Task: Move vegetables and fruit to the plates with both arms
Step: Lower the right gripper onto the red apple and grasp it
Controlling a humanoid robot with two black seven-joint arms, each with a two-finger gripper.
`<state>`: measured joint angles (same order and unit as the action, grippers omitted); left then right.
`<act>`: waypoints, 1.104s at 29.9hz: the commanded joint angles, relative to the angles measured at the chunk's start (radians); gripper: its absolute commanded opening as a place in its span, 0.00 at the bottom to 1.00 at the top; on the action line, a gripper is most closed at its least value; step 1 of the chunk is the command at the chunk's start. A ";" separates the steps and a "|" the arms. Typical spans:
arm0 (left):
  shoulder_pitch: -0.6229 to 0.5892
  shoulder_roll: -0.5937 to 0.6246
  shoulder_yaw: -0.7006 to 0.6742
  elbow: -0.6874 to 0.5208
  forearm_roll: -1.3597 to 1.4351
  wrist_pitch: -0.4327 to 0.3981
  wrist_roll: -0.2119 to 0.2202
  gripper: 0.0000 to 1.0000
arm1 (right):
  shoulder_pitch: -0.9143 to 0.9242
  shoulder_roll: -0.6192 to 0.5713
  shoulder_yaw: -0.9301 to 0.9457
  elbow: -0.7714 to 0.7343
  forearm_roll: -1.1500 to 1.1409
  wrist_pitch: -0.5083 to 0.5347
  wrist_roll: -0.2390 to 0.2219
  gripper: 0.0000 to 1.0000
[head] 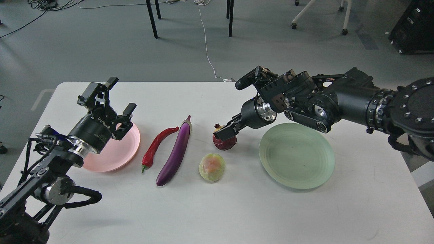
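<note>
While the right gripper [226, 131] sits down over the pomegranate [224, 141], both plates are bare.

Its fingers lie dark across the top of that fruit, and from where I stand I cannot tell whether they pinch it or only touch it. The left gripper [117, 99] hangs spread wide above the pink plate [115, 154], holding nothing. I would judge the pomegranate hard, fairly heavy and faceted, best gripped across its belly below the crown; the green plate [297, 155] lies just to its right with nothing between. The yellow-green fruit [212, 167] just in front looks round and liable to roll if nudged. The glossy eggplant [176, 152] and red chili pepper [156, 146] lie side by side, close together, likely slippery; take each mid-length, chili first, since it is nearest the pink plate.
</note>
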<state>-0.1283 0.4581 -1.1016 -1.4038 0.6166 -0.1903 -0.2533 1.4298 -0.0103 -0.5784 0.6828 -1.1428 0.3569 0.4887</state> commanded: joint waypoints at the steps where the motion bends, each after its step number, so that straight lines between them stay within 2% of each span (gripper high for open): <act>1: 0.004 -0.001 -0.006 0.000 0.000 0.000 -0.001 0.99 | -0.018 0.010 -0.009 -0.014 0.000 -0.030 0.000 0.98; 6: 0.006 -0.001 -0.011 0.000 0.000 0.000 -0.001 0.99 | -0.032 0.010 -0.012 -0.020 0.000 -0.045 0.000 0.98; 19: 0.010 -0.001 -0.014 -0.001 0.000 -0.001 -0.001 0.99 | -0.049 0.010 -0.044 -0.040 -0.003 -0.162 0.000 0.98; 33: 0.015 0.001 -0.014 -0.001 0.000 -0.003 -0.001 0.99 | -0.081 0.010 -0.043 -0.054 0.000 -0.168 0.000 0.98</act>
<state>-0.1154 0.4581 -1.1153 -1.4052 0.6166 -0.1933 -0.2546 1.3518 0.0000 -0.6243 0.6275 -1.1441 0.1890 0.4887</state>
